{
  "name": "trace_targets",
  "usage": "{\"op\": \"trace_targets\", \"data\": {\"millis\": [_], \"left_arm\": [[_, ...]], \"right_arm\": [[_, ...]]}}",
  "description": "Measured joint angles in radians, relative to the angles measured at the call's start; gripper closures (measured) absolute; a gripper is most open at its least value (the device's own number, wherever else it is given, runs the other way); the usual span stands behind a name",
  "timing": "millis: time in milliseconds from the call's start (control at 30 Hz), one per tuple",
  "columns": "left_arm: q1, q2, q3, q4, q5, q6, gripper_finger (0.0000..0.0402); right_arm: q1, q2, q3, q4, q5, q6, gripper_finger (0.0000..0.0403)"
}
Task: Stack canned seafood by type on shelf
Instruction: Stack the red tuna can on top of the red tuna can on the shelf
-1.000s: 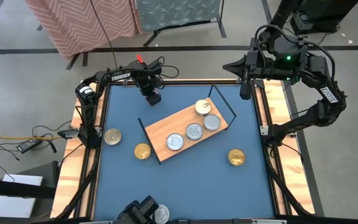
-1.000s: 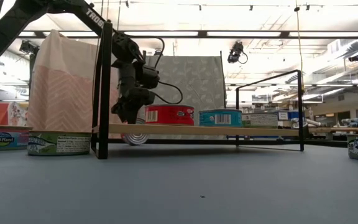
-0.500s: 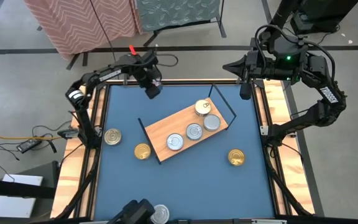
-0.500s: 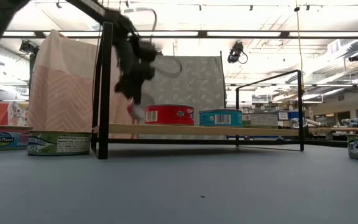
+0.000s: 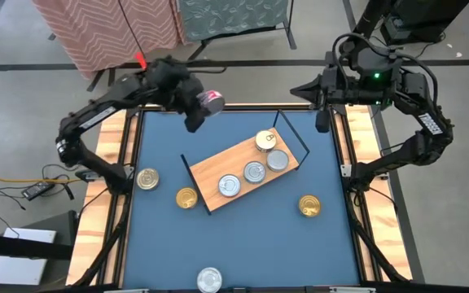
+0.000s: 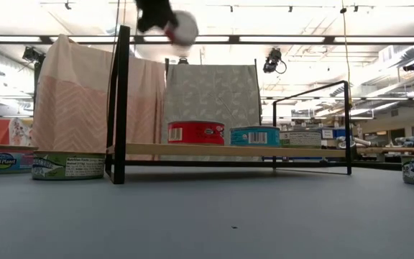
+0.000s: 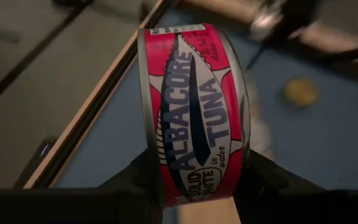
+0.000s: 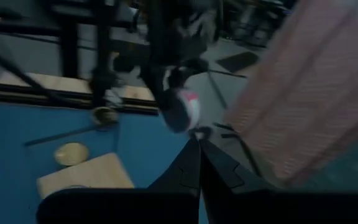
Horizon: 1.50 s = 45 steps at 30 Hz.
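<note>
My left gripper (image 5: 204, 104) is high above the table's far left part, shut on a red tin of canned seafood (image 7: 194, 112) labelled albacore tuna, which also shows at the low view's top (image 6: 184, 27). On the light-wood shelf (image 5: 210, 172) lie a gold-lidded tin (image 5: 265, 140) and three silver ones (image 5: 254, 172). From the low view, a red tin (image 6: 196, 132) and a blue-labelled tin (image 6: 255, 135) rest on the board. My right gripper (image 8: 199, 144) is shut and holds nothing, up over the far right corner. My left gripper pinches the red tin between its two fingers, one finger (image 7: 143, 177) on each flat face near the rim. The printed side wall (image 7: 197, 155) faces back along the fingers. The tin stands on edge, lifted far clear of table and shelf.
Loose tins lie on the blue table: two gold (image 5: 147, 178) (image 5: 186, 198) left of the shelf, one gold (image 5: 309, 206) to its right, one silver (image 5: 209, 279) at the near edge. Black wire frames (image 5: 293, 134) stand at the shelf's ends. A wooden rim (image 5: 104, 212) borders the table.
My left gripper has risen steeply from table level behind the shelf's left end, carrying the red tin up past the shelf frame to the low view's top. It has tipped from pointing down toward a shallower slant. The tin has come clear of the table.
</note>
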Motion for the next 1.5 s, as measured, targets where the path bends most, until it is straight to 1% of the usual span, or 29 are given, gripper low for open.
{"op": "trace_targets", "data": {"millis": [100,167,333,433,500,567,667,800,900,1033,1133,1200,1267,1367,1500], "left_arm": [[-0.095,-0.016,0.027,0.068,-0.034,-0.072,0.0258],[-0.152,-0.015,0.045,0.124,-0.049,-0.099,0.0258],[-0.257,-0.008,0.073,0.17,-0.122,-0.117,0.0258],[-0.304,-0.009,0.071,0.15,-0.128,-0.114,0.0258],[-0.333,-0.022,0.071,0.148,-0.128,-0.092,0.0258],[-0.357,-0.042,0.071,0.149,-0.126,-0.087,0.0258],[-0.386,-0.075,0.071,0.156,-0.127,-0.089,0.0258],[-0.409,-0.099,0.071,0.19,-0.134,-0.087,0.0258],[-0.409,-0.1,0.071,0.191,-0.136,-0.066,0.0258],[-0.412,-0.095,0.071,0.196,-0.143,-0.061,0.0258],[-0.414,-0.095,0.071,0.201,-0.14,-0.06,0.0258],[-0.414,-0.095,0.071,0.203,-0.14,-0.061,0.0258],[-0.414,-0.095,0.071,0.203,-0.141,-0.063,0.0258],[-0.424,-0.095,0.071,0.204,-0.142,-0.068,0.0258],[-0.444,-0.088,0.07,0.24,-0.142,-0.065,0.0258]], "right_arm": [[0.0,0.022,0.0,0.004,-0.107,-0.025,0.0391],[0.001,0.045,0.0,0.014,-0.153,-0.035,0.0391],[0.014,0.108,0.0,0.031,-0.179,-0.014,0.0391],[0.028,0.136,0.0,0.065,-0.203,0.045,0.0386],[0.042,0.147,0.0,0.081,-0.206,0.084,0.0376],[0.049,0.149,-0.001,0.11,-0.213,0.109,0.0359],[0.05,0.15,0.0,0.185,-0.252,0.127,0.0321],[0.032,0.164,0.0,0.283,-0.359,0.225,0.0255],[0.031,0.185,0.0,0.308,-0.422,0.282,0.0201],[0.031,0.229,0.0,0.31,-0.457,0.304,0.0132],[0.03,0.252,-0.001,0.331,-0.465,0.306,0.0093],[0.027,0.261,-0.001,0.341,-0.469,0.305,0.0076],[0.02,0.263,-0.001,0.346,-0.47,0.301,0.0068],[0.007,0.262,-0.001,0.36,-0.472,0.295,0.0066],[-0.004,0.262,0.0,0.397,-0.513,0.316,0.0068]]}}
